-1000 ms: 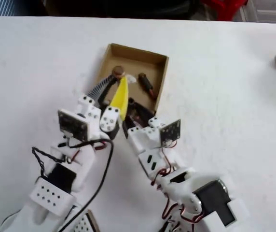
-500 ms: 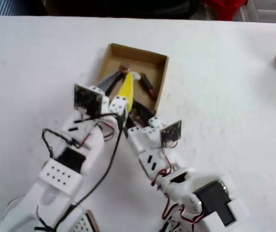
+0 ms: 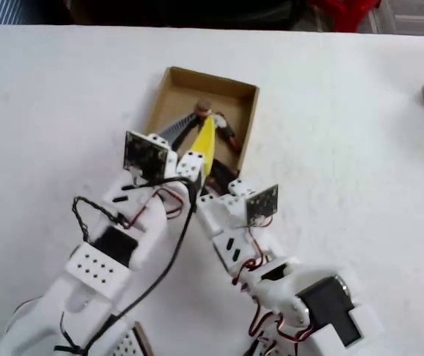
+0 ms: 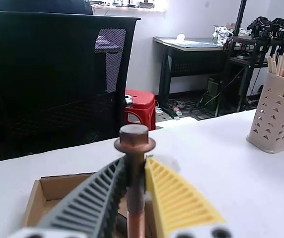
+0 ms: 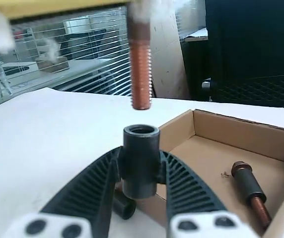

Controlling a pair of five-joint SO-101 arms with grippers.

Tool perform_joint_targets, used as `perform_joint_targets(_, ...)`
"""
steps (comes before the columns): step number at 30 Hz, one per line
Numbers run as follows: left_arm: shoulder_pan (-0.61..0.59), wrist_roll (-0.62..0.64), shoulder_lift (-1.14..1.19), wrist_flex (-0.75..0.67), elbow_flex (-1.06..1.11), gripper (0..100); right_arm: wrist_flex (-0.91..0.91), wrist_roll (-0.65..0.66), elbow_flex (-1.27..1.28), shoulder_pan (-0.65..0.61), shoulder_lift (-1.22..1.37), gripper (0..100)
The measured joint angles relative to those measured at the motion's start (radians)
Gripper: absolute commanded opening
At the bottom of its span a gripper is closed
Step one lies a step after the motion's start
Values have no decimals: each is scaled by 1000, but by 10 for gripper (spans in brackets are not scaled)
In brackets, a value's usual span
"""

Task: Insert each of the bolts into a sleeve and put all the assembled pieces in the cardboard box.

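**Cardboard box** (image 3: 212, 80) – open-topped, sitting on the white table (image 3: 345, 111); taken as the reference point for all entries below.

**Left hand** (image 4: 135, 166) – one grey finger and one yellow finger, pressing together on a copper bolt (image 4: 134, 139) and pinching its shank just below the flanged head. In the high view the hand is reaching in over the box from its arms' side, and the bolt is hanging upright, head up.

**Right hand** (image 5: 141, 171) – two black ribbed fingers, gripping a dark sleeve (image 5: 141, 144) by its sides. It is holding the sleeve upright, bore facing up, at the box's rim on the arms' side.

**Bolt and sleeve** – the bolt's threaded tip is hovering just above the sleeve's open mouth, in line with it and not touching it.

**Assembled piece** (image 5: 248, 191) – a bolt already wearing a dark sleeve, lying on its side on the box floor.

**Loose sleeve** (image 5: 122, 206) – a small dark cylinder lying low beside the box's outer wall, beneath the right hand.

**Perforated holder** (image 4: 276, 119) – beige, standing on the table well apart from the box.
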Motion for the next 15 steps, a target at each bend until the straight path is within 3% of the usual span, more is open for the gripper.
perform_joint_targets(15,-2,-2,0,-8,92,20,0,0,0,-5,0,15)
